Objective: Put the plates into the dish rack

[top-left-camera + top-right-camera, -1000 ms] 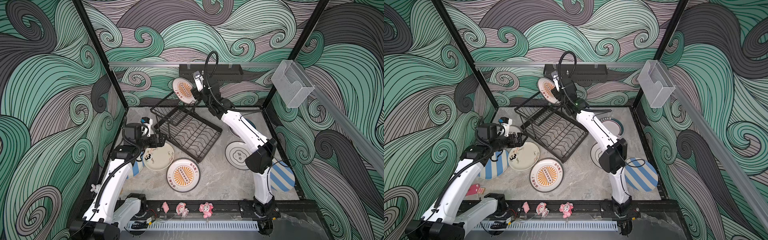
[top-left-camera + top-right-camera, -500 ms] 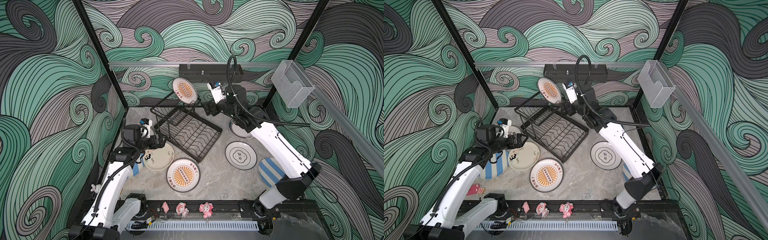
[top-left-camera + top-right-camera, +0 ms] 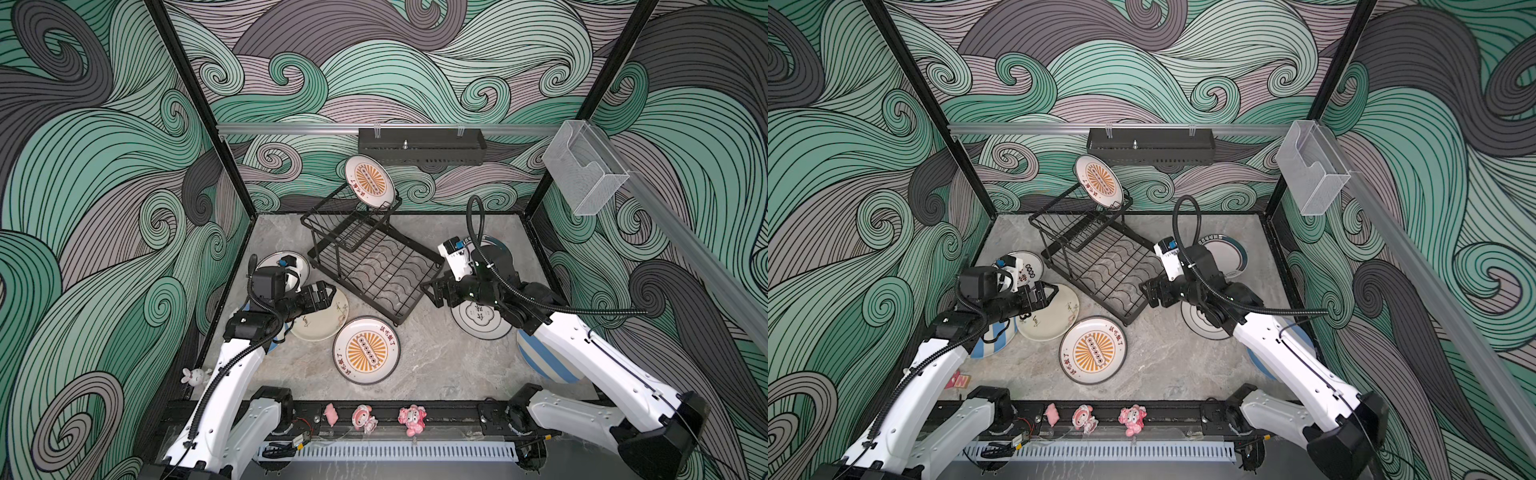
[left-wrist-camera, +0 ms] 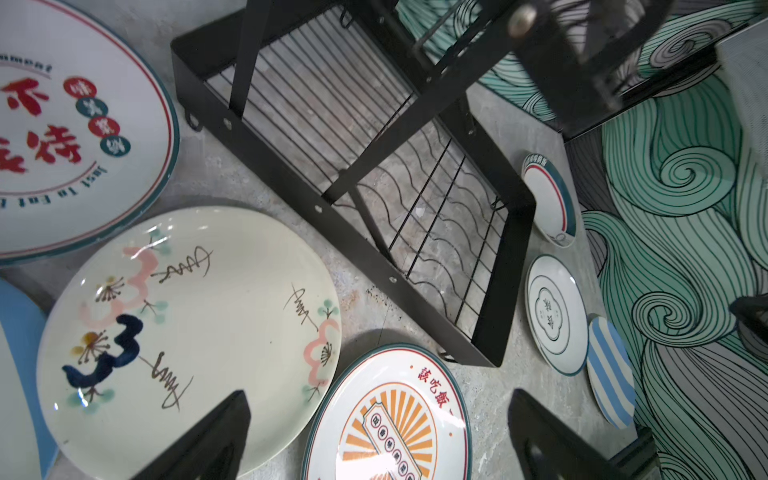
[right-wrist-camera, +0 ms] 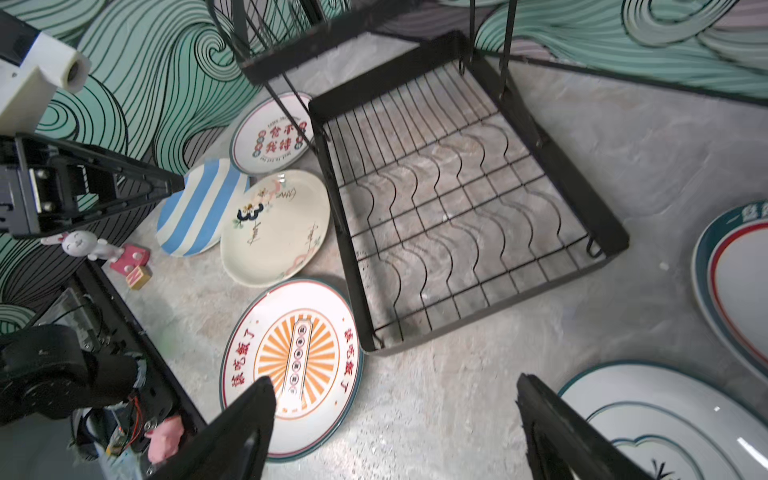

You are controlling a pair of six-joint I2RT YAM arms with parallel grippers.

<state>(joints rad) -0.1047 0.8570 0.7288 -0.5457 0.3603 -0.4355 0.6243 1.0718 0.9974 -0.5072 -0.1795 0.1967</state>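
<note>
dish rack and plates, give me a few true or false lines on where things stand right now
1. A sunburst plate rests on the rack's upper basket. True.
2. The lower tray holds two plates. False: it holds none.
3. The right hand grips a plate. False: it is open and holds nothing.
4. The cream plate lies flat beside the rack. True.
5. The left hand is open above the cream plate. True.

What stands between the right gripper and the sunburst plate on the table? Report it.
Nothing covers the sunburst plate. The dish rack's low near corner sits beside its rim, toward the open right gripper; otherwise only bare table lies between.
</note>
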